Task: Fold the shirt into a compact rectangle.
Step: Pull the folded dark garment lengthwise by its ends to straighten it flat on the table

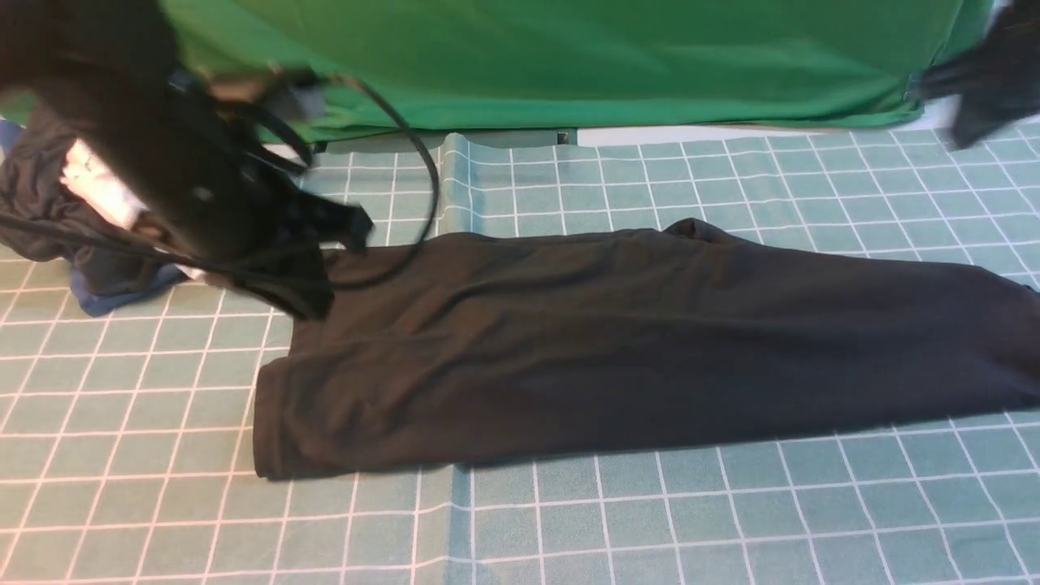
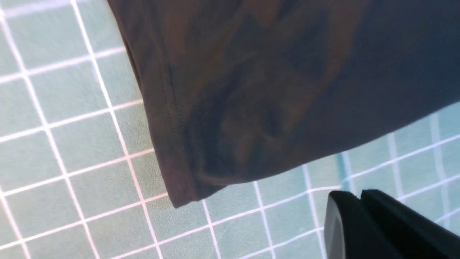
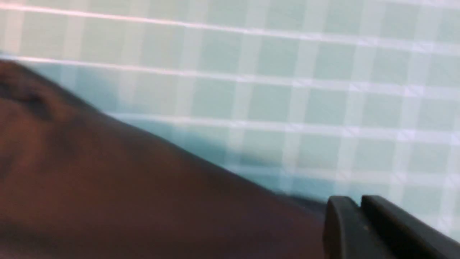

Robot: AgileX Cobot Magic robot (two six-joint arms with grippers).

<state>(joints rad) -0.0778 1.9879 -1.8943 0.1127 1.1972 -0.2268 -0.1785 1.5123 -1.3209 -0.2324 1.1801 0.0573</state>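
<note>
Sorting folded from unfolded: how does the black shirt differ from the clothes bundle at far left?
The shirt lies flat in a long band; the bundle is a crumpled heap. The shirt shows only black; the bundle shows dark grey, white and blue. The shirt covers far more of the mat than the bundle. Both are cloth lying on that mat.

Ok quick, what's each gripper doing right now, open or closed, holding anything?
Left gripper: looks closed, fingers together, nothing between them.
Right gripper: looks closed too, holding nothing.
The shirt lies on the table, in neither grip.
</note>
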